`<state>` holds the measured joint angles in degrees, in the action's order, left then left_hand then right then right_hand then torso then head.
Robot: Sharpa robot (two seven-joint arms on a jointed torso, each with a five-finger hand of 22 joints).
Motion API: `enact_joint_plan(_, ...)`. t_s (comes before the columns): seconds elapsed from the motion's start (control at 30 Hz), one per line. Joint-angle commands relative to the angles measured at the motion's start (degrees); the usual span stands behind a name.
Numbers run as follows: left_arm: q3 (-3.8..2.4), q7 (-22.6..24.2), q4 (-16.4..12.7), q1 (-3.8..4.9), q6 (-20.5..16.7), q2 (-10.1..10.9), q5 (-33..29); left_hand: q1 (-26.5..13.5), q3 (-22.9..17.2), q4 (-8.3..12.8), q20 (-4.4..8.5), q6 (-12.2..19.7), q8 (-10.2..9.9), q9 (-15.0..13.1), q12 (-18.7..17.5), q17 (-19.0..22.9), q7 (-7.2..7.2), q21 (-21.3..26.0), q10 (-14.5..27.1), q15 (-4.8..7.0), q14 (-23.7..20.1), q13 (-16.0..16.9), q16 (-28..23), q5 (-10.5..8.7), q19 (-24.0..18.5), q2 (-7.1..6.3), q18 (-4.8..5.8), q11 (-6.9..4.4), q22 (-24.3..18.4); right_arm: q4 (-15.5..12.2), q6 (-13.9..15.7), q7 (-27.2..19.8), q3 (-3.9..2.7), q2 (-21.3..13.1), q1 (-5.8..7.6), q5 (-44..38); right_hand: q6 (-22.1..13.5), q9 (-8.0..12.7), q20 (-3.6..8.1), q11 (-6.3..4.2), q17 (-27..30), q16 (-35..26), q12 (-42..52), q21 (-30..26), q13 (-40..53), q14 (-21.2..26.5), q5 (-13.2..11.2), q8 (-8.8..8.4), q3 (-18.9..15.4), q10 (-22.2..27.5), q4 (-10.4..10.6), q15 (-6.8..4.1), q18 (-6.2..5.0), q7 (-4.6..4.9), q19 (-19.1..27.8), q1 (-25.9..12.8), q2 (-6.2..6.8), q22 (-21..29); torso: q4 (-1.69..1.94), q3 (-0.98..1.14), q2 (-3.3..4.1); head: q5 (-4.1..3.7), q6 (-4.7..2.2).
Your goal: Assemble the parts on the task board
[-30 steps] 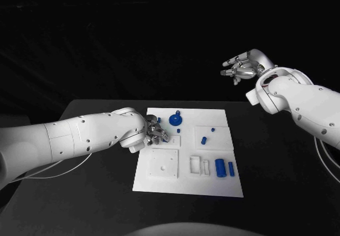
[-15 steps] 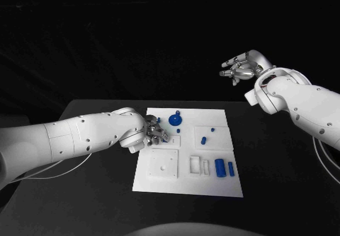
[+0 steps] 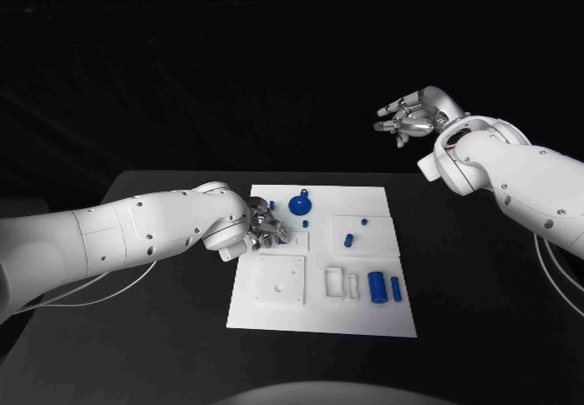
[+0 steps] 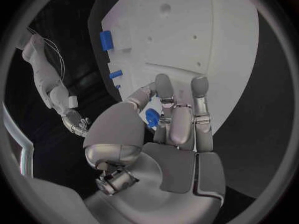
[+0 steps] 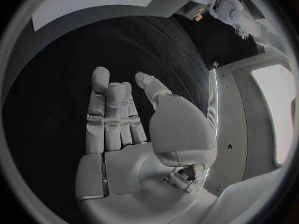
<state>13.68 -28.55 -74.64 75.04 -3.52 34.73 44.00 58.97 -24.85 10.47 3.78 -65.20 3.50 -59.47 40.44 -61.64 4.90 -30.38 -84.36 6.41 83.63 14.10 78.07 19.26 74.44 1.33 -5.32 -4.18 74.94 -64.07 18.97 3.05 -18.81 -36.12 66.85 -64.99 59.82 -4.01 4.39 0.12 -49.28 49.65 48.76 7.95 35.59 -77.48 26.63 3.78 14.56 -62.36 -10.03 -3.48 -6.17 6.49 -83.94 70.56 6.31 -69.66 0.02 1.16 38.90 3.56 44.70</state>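
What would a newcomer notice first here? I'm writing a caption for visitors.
The white rectangular task board in the middle of the black table, dotted with small blue parts, draws the eye first. The silver left hand is down at the board's left edge, with a small blue part between its fingers. The silver right hand hangs high beyond the table's far right, open and holding nothing.

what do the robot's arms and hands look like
Both arms are smooth white shells dotted with small dark screw holes. The left hand and right hand are silver metal with grey-padded, jointed fingers. Thin pale cables trail along each arm.
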Motion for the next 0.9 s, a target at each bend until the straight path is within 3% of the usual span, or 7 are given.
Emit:
enact_joint_plan(0.03,0.06,-0.29,0.0,0.23,3.97,-0.31,-1.95,0.01,-0.11,0.29,-0.26,-14.75,0.42,-13.35,0.25,-0.09,-8.46,-0.4,-2.43,-0.06,0.22,-0.08,0.22,0.3,-0.11,0.74,-0.8,-0.95,0.95,0.12,-1.11,-0.04,-0.03,0.13,-0.1,-0.11,-0.36,0.06,0.24,0.01,0.0,-0.06,0.05,-0.26,-0.03,0.27,0.22,-0.2,-0.12,-0.04,0.23,-0.1,-0.07,-0.02,-1.72,-0.5,0.1,-0.04,0.01,0.05,-0.03,0.18,-0.04)
enact_joint_plan(0.33,0.03,-0.28,0.8,1.15,5.16,-0.99,-2.07,-0.08,-0.1,0.3,-0.29,-14.82,0.44,-13.57,0.38,-0.21,-8.48,-0.48,-2.43,-0.05,0.25,-0.05,0.34,0.36,-0.12,0.85,-0.81,-0.96,0.95,0.47,-1.48,0.07,-0.03,0.4,-0.27,-0.11,-0.4,0.05,0.21,0.03,-0.01,-0.01,0.09,-0.33,-0.05,0.37,0.23,-0.18,-0.51,0.04,0.51,-0.07,-0.06,-0.03,-1.68,-0.51,0.03,-0.03,-0.05,0.05,-0.01,0.19,-0.04)
enact_joint_plan(0.73,-0.04,-0.23,2.15,1.86,5.85,-2.06,-0.52,-0.07,-0.13,0.34,-0.43,-14.85,0.42,-13.96,0.52,-0.28,-8.5,-0.66,-2.43,-0.05,0.24,-0.06,0.48,0.31,-0.18,1.16,-0.96,-0.98,0.96,0.72,-1.73,0.11,-0.03,0.61,-0.52,-0.14,-0.4,0.04,0.22,0.03,0.0,0.0,0.07,-0.34,-0.08,0.38,0.3,-0.19,-0.53,0.07,0.45,-0.07,-0.07,-0.02,-1.69,-0.33,0.03,-0.03,-0.06,0.12,0.02,0.17,-0.02)
enact_joint_plan(0.9,-0.04,-0.6,2.81,2.05,6.97,-2.64,0.19,-0.01,-0.2,0.5,-0.49,-14.85,0.41,-14.03,0.54,-0.34,-8.49,-0.72,-2.43,-0.06,0.24,-0.09,0.54,0.52,-0.24,1.2,-1.0,-0.97,0.95,0.82,-1.8,0.14,-0.03,0.68,-0.56,-0.15,-0.43,0.05,0.21,0.03,0.01,0.01,0.06,-0.36,-0.12,0.41,0.36,-0.19,-0.55,0.07,0.39,-0.07,-0.08,-0.02,-1.69,-0.28,0.04,-0.04,-0.01,0.05,-0.04,0.16,0.1)
